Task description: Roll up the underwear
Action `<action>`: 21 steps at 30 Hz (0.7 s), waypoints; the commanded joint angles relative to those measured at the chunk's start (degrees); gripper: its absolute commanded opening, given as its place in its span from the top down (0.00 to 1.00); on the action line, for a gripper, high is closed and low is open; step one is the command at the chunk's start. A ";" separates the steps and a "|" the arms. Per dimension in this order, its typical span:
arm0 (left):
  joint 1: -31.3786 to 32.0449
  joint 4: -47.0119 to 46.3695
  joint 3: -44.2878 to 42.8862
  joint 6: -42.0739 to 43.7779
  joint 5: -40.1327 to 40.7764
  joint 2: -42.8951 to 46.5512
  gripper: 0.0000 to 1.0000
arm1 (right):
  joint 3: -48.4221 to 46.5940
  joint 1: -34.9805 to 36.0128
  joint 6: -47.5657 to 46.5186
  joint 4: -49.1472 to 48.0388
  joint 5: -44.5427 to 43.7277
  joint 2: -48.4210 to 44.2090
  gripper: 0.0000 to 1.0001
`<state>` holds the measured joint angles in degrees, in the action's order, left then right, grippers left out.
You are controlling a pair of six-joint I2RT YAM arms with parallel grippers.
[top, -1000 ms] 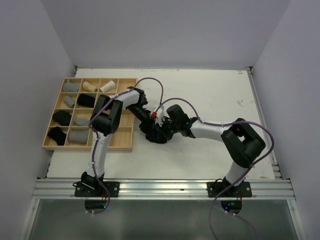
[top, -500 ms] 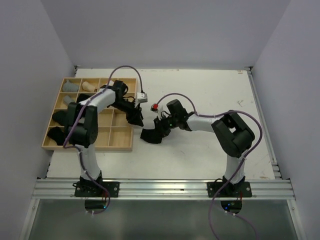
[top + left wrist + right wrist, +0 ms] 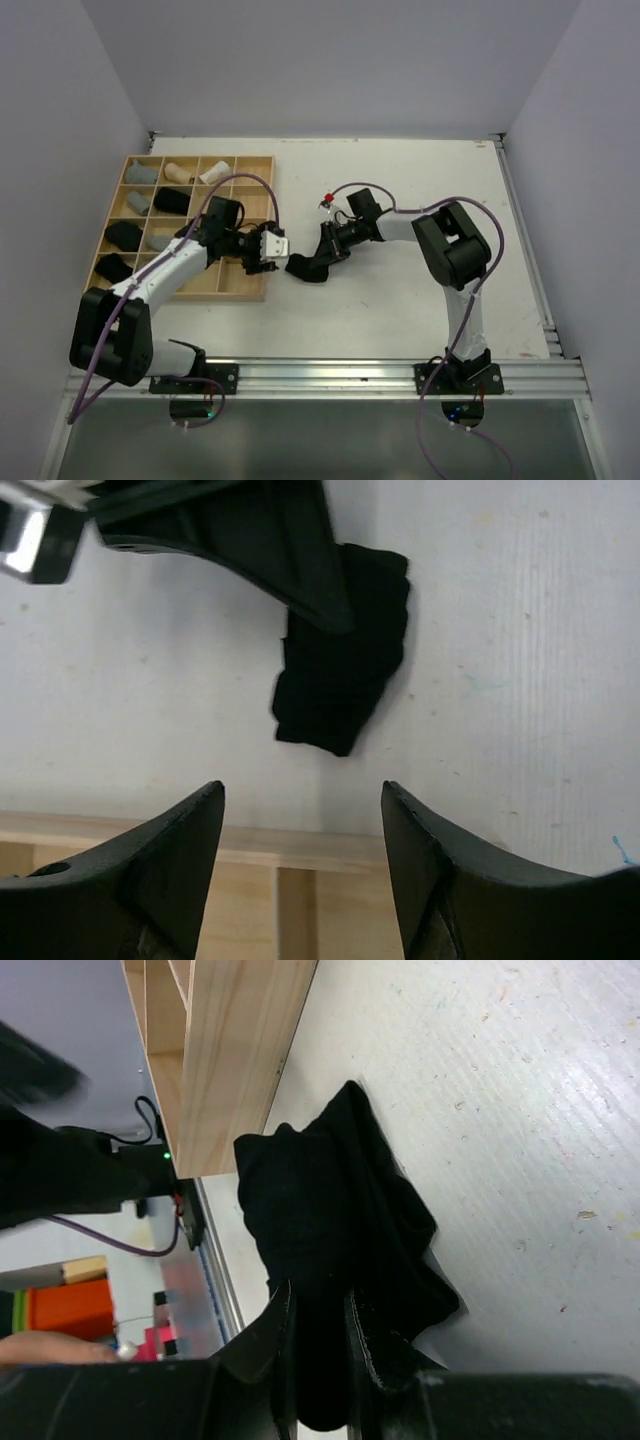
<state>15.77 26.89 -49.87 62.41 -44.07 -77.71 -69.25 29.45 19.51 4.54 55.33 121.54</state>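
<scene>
A crumpled black piece of underwear (image 3: 303,270) lies on the white table just right of the wooden tray (image 3: 247,160). My right gripper (image 3: 320,256) is shut on one end of it; in the right wrist view the black underwear (image 3: 330,1210) runs up from between the nearly touching fingers (image 3: 276,1335). My left gripper (image 3: 272,248) hovers open over the tray's right rim, a short way left of the cloth. In the left wrist view the underwear (image 3: 340,680) lies beyond the left gripper (image 3: 300,790), and nothing sits between its fingers.
The tray's cells hold rolled underwear: a grey roll (image 3: 143,173), a beige roll (image 3: 180,172), a white roll (image 3: 215,172), and black rolls (image 3: 124,235) further down. The tray's right-hand cells (image 3: 242,275) show bare wood. Grey walls enclose the table.
My left gripper has let go, opened wide and drawn back left to the tray's edge. The right arm has turned its gripper and still holds the black cloth in about the same spot.
</scene>
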 commanded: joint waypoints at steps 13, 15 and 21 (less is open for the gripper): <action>17.98 -24.87 12.69 5.53 15.33 -2.26 0.30 | 0.26 -0.18 -1.05 16.38 -12.61 16.80 1.00; 18.77 -25.58 12.25 5.44 16.13 -4.45 0.30 | 0.26 -0.18 -1.05 16.56 -12.88 17.59 1.00; 20.35 -23.38 11.02 4.74 16.92 -9.37 0.33 | 0.00 -0.18 -1.14 17.08 -14.81 18.03 1.00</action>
<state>35.35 5.39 -36.99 67.11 -27.99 -85.36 -74.00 27.86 24.47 13.61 68.90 131.33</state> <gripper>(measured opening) 0.673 0.190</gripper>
